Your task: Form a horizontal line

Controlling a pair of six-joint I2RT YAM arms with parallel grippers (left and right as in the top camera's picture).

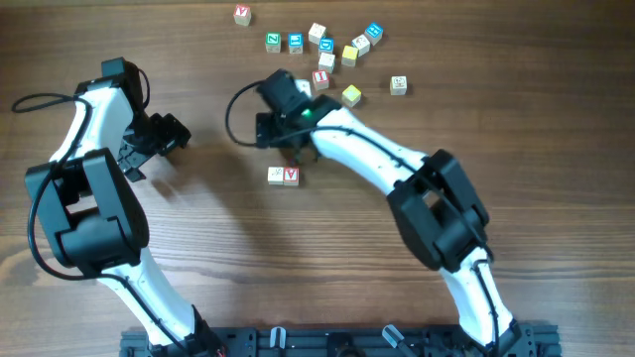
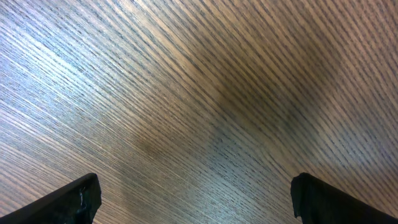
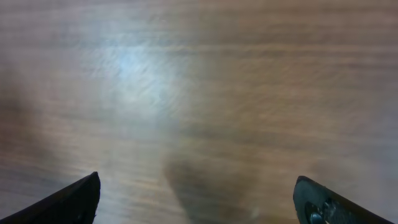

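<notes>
Plainly, the right gripper [image 3: 196, 182] and left gripper [image 2: 196, 180] both gape wide, holding nothing. Near the right one, two cubes touch side by side: cream cube [image 1: 276, 176], red "V" cube [image 1: 291, 176]. The red "I" cube [image 1: 320, 78] and the plain yellow cube [image 1: 351, 95] lie apart beside its wrist, below four blue-lettered cubes [image 1: 296, 42].

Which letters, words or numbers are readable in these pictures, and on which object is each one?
"V" in red, on the front cube touching the cream cube.
"I" in red, on the middle cube.
Letters on the blue-lettered cubes: too small to read.
Wrist views: no text.
</notes>
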